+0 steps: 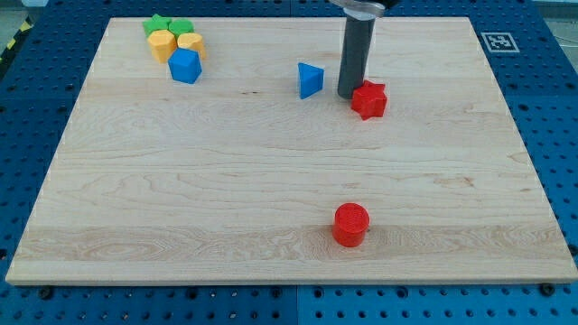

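Note:
My tip (348, 96) rests on the wooden board (181, 208) in the upper middle of the view. It stands right against the left side of a red star-shaped block (369, 99). A blue triangular block (310, 79) lies a short way to the tip's left, apart from it. A red cylinder (350, 225) sits far below, near the view's bottom edge of the board.
A tight cluster sits at the board's upper left: a green star-shaped block (158, 24), another green block (181, 26), two yellow blocks (162, 42) (191, 43) and a blue block (184, 66). A fiducial marker (498, 41) lies off the board's upper right corner.

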Robot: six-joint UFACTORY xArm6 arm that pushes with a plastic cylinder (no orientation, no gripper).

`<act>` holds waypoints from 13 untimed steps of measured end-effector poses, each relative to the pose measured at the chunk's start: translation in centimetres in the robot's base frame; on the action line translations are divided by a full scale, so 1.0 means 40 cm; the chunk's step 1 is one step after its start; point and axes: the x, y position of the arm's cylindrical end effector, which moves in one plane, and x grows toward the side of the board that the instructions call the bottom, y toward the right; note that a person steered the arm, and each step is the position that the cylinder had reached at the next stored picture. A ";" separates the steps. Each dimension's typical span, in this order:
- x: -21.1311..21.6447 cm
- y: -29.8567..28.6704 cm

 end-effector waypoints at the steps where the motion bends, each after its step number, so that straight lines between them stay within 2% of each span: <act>1: 0.015 0.069; 3: 0.080 0.100; 6: 0.078 0.140; 8: 0.119 0.153; 10: 0.121 0.266; 12: 0.218 0.279; 13: 0.223 0.271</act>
